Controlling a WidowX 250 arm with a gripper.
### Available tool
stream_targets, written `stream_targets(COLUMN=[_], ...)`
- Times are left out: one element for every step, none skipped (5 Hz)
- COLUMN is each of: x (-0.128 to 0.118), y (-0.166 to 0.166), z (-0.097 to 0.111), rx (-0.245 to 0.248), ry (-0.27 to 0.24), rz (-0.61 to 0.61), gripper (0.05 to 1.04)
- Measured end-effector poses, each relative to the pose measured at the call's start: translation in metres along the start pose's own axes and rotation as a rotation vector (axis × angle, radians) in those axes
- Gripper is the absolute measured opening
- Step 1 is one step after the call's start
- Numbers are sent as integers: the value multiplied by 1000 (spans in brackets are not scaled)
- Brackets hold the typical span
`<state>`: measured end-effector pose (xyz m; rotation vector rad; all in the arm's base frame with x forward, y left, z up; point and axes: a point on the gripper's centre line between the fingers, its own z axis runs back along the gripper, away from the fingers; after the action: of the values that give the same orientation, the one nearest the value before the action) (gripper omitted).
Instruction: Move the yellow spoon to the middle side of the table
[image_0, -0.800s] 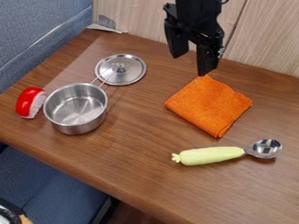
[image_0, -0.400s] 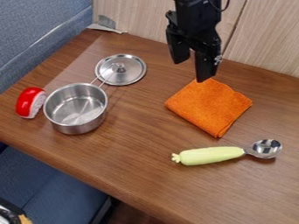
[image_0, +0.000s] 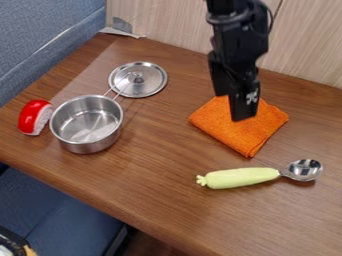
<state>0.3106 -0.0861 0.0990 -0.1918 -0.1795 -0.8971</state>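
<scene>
High fixed camera, slanting down, fairly near

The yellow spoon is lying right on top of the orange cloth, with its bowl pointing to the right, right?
Not quite: the camera view shows the yellow spoon on the bare table, nearer the camera than the orange cloth.

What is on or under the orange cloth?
No object shows on the orange cloth, but the gripper hangs in front of part of it, hiding that patch. What lies beneath is covered.

The pincer (image_0: 231, 107) hides some orange cloth (image_0: 240, 136), and the top edge cuts off the arm (image_0: 238, 35)
</scene>
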Motion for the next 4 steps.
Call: stream_targets(x=[-7,-9,-15,-14], y=[-17,-46,-57,-61], z=[-16,-33,-53,-64], rx=[-24,-31,16,78], ry=[43,121,198,202], rz=[-103,-256,-318,-293], gripper=[998,998,997,999])
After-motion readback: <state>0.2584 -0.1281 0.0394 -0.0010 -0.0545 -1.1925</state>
